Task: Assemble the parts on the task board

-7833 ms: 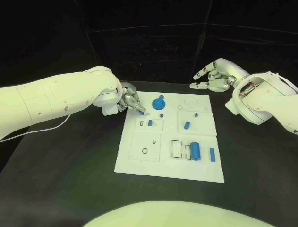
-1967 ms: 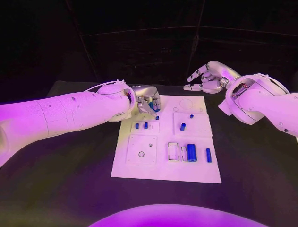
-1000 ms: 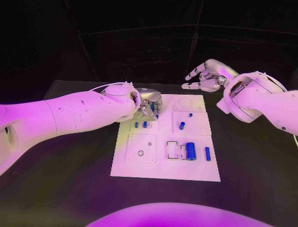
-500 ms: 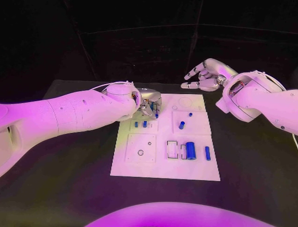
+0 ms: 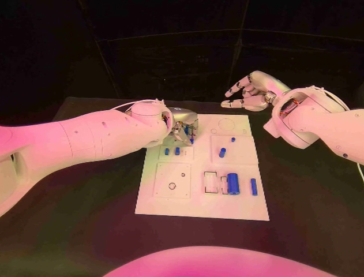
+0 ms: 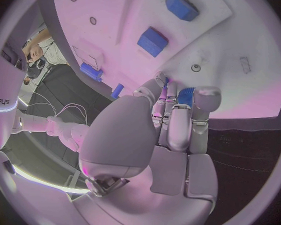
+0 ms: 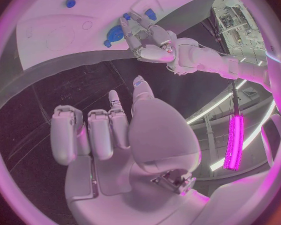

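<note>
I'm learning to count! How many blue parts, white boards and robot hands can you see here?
Blue parts: 9, three of them under or at the left hand
Board: 1
Hands: 2, the left hand and the right hand
Total: 12

The left hand (image 5: 180, 128) is lowered onto the task board's (image 5: 200, 209) far edge, while the right hand (image 5: 250, 95) is held beyond it, fingers spread.

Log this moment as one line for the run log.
left hand: on blue gear, task board far-left corner | right hand: open, beyond board
</note>
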Tool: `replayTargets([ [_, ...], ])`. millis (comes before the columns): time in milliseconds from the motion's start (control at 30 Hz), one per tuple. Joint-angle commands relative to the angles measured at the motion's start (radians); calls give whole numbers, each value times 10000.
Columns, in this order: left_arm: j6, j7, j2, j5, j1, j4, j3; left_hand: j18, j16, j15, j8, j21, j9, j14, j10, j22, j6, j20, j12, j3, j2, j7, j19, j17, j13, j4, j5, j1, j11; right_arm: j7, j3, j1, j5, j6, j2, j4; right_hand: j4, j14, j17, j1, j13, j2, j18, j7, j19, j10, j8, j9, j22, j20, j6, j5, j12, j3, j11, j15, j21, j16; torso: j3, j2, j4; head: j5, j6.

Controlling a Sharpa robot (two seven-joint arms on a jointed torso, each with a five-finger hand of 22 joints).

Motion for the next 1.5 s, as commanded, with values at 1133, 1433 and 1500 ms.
replayTargets([
  [1133, -885, 188, -183, 571, -80, 139, -34, -143, 164, -205, -296, 429, -133, 124, 1160, 486, 863, -200, -699, 1674, 255, -64, 104, -149, 35, -496, 1, -87, -197, 88, 6, 18, 6, -23, 4, 5, 45, 621, 598, 13, 1061, 64, 84, -3, -50, 16, 45, -14, 746, -21, -47, 64, -28, -48, -49, -52, -56, -28, -3, -2, 11, -39, 52],
  [1433, -1271, 393, -617, 1056, -78, 644, 159, -145, 181, -190, -387, 452, -157, 135, 1179, 523, 857, -197, -850, 1861, 143, -36, 111, -162, 30, -572, -1, -214, -171, 104, 6, 17, 6, -23, 9, -17, 50, 621, 596, 16, 1060, 73, 84, -4, -51, 15, 46, -14, 745, -22, -45, 67, -30, -50, -49, -52, -57, -29, -4, -11, 21, -9, 74],
  [1500, -1310, 409, -756, 1157, -78, 806, 243, -146, 187, -186, -405, 462, -162, 138, 1180, 536, 858, -195, -881, 1901, 125, -28, 115, -162, 30, -587, -1, -240, -164, 108, 6, 16, 6, -21, 13, -26, 50, 621, 596, 16, 1060, 73, 84, -4, -51, 15, 46, -14, 745, -22, -45, 67, -30, -50, -49, -52, -57, -29, -4, -8, 25, -1, 82],
])
